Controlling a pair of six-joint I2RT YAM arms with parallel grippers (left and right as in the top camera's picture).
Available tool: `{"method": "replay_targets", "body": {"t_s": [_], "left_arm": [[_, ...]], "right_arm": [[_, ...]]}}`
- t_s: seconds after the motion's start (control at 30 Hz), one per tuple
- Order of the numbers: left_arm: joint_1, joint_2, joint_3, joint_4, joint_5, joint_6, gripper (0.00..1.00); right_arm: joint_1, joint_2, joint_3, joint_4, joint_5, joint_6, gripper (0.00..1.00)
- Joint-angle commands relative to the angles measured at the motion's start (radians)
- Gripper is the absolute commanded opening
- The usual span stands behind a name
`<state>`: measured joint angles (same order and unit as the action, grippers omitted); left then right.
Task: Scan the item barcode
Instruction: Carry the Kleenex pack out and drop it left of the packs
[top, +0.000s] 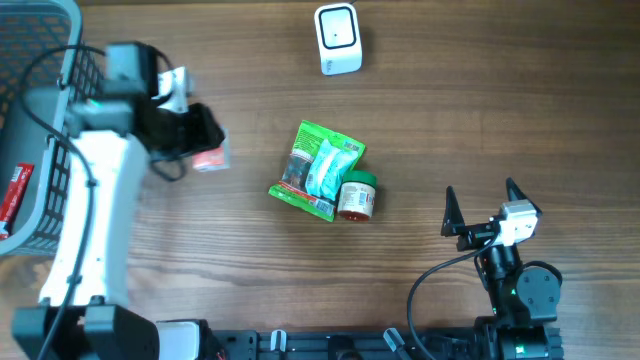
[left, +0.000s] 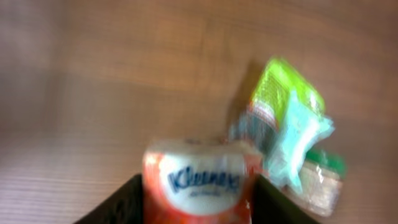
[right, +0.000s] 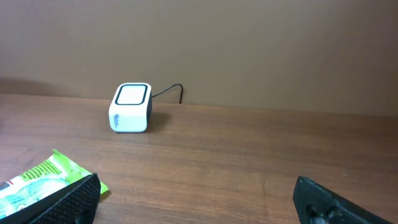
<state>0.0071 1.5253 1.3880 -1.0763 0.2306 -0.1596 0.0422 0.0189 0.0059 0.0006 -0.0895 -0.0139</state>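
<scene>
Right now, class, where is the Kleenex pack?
Overhead, the Kleenex pack sits in the left gripper on the table's left side, between the grey basket and the green pouch.

Soft, even light cast on the table (top: 450, 100), shadows kept faint, left wrist view smeared by motion blur, tissue pack (left: 199, 183) unsharp, other views crisp.

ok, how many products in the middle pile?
3: green pouch, teal packet on top of it, green-lidded jar beside them. Others may hide underneath. Kleenex pack is in left gripper.
</scene>
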Motion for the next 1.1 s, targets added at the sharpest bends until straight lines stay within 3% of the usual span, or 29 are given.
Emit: {"method": "replay_targets", "body": {"t_s": [0.0, 0.1, 0.23, 0.43, 0.5, 0.57, 0.6, 0.63, 0.87, 1.07], "left_arm": [[-0.139, 0.0, -0.245, 0.187, -0.098, -0.154, 0.49], [-0.232, 0.01, -0.359, 0.309, -0.17, -0.208, 0.49], [-0.344, 0.047, -0.406, 0.356, -0.28, -0.245, 0.5], [-0.441, 0.075, -0.404, 0.4, -0.292, -0.245, 0.57], [-0.443, 0.072, -0.379, 0.398, -0.292, -0.245, 0.71], [-0.436, 0.072, -0.339, 0.377, -0.292, -0.245, 0.78], [-0.429, 0.072, -0.304, 0.353, -0.292, -0.245, 0.85], [-0.418, 0.072, -0.258, 0.317, -0.292, -0.243, 1.0], [-0.28, 0.072, 0.152, 0.063, -0.341, -0.113, 1.0], [-0.011, 0.072, 0.553, -0.078, -0.406, 0.024, 1.0]], "right_arm": [[-0.004, -0.001, -0.001, 0.005, -0.012, -0.012, 1.0], [-0.004, -0.001, -0.001, 0.005, -0.012, -0.012, 1.0], [-0.004, -0.001, -0.001, 0.005, -0.012, -0.012, 1.0], [-0.004, -0.001, -0.001, 0.005, -0.012, -0.012, 1.0], [-0.004, -0.001, -0.001, 0.005, -0.012, -0.012, 1.0], [-0.004, -0.001, -0.001, 0.005, -0.012, -0.012, 1.0], [-0.004, -0.001, -0.001, 0.005, -0.012, -0.012, 1.0], [-0.004, -0.001, -0.001, 0.005, -0.012, -0.011, 1.0], [-0.004, -0.001, -0.001, 0.005, -0.012, -0.012, 1.0], [-0.004, -0.001, -0.001, 0.005, -0.012, -0.012, 1.0]]}}
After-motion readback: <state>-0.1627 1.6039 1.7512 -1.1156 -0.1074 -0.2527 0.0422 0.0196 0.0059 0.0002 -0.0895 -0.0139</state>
